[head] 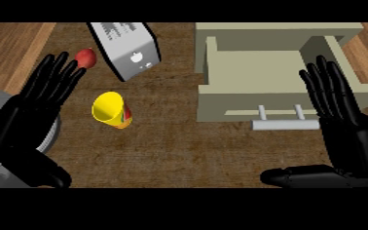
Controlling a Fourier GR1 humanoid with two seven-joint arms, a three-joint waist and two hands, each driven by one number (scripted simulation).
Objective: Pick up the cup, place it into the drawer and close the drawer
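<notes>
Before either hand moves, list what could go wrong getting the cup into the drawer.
1. The yellow cup sits by the left hand, the open drawer by the right hand: carried across, it may clip the drawer's front wall.
2. A small red object and a silver device sit just beyond the cup; a reach could knock them.

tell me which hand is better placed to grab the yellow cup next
Left. The left hand is open right beside the yellow cup, while the right hand is open far across, by the pulled-out beige drawer.
</notes>
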